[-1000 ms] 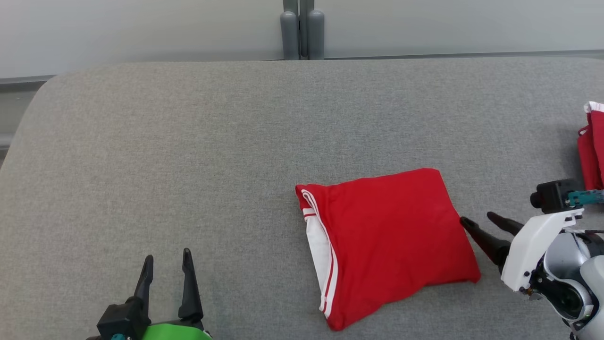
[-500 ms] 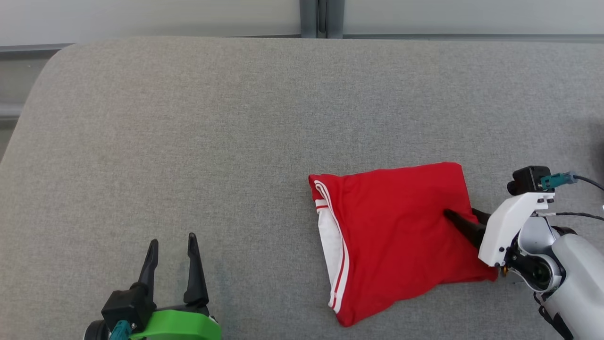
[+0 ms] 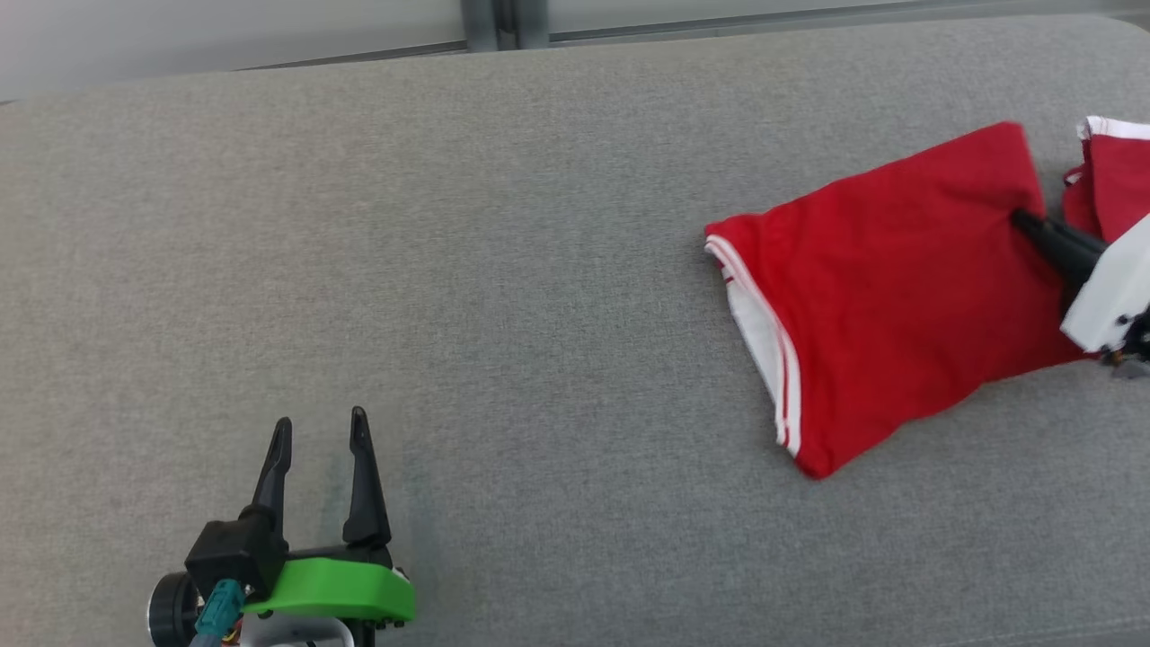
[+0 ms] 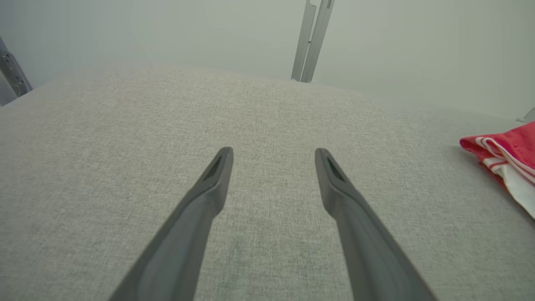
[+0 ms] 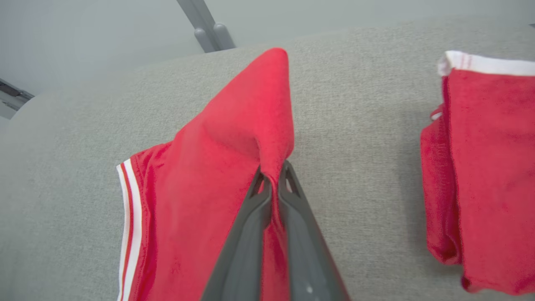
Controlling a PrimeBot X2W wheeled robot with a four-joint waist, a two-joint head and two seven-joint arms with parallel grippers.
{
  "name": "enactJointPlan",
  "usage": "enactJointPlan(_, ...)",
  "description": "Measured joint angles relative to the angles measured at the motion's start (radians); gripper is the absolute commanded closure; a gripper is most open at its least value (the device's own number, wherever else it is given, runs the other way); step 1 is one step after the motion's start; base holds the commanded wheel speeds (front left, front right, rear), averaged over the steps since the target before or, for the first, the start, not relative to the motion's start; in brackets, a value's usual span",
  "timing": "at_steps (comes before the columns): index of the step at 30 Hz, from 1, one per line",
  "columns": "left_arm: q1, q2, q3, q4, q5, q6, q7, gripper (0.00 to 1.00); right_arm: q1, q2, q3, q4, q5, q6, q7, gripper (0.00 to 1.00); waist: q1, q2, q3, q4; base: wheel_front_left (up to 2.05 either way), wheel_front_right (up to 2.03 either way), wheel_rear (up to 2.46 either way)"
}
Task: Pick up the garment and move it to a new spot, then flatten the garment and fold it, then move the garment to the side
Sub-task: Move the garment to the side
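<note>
The right claw is pinched shut on the red garment. Its two dark fingers squeeze a fold of cloth at the garment's right edge, near the far corner. In the right wrist view that corner rises in a soft peak just past the fingertips. The rest of the garment lies on the desk, over on its right side.

The garment is folded into a thick, almost square pad. It is bright red. Its left end shows a white strip, with thin red and white stripes along the edge. The cloth looks soft and a little fuzzy, with few wrinkles.

Just to the right lies a second red garment with a white band along its top. It is folded up and sits close beside the right claw. In the right wrist view a narrow strip of desk shows between the two garments.

The left claw hangs over the near left part of the desk, well apart from the red garment. Its fingers are spread wide and hold nothing. A green part sits behind them.

The desk is covered in grey woven cloth that looks a bit rough, and its far right corner is rounded. Behind it are a pale wall and two grey posts.
</note>
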Motion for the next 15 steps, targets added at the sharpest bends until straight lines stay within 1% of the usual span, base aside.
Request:
enactJointPlan(4,-0.026,0.0,-0.008,0.002,0.007,-0.004,0.0,0.0,-0.033,-0.089,-0.061,-0.021,0.003,0.0,-0.005,1.0,0.0,0.0,0.017,-0.05,0.0,0.0,0.0)
enactJointPlan(7,-0.036,0.0,-0.016,0.004,0.008,-0.004,0.0,0.0,-0.058,-0.12,-0.099,-0.001,-0.012,-0.001,-0.015,1.0,0.0,0.0,0.035,-0.072,0.0,0.0,0.0)
enactJointPlan(12,-0.047,0.0,-0.025,0.01,0.012,-0.003,0.0,0.0,-0.101,-0.124,-0.123,0.038,-0.049,-0.001,-0.023,1.0,0.0,0.0,0.069,-0.079,0.0,0.0,0.0)
enactJointPlan(15,-0.047,0.0,-0.022,0.01,0.012,0.002,0.0,0.0,-0.121,-0.11,-0.134,0.05,-0.054,-0.001,-0.033,1.0,0.0,0.0,0.077,-0.069,0.0,0.0,0.0)
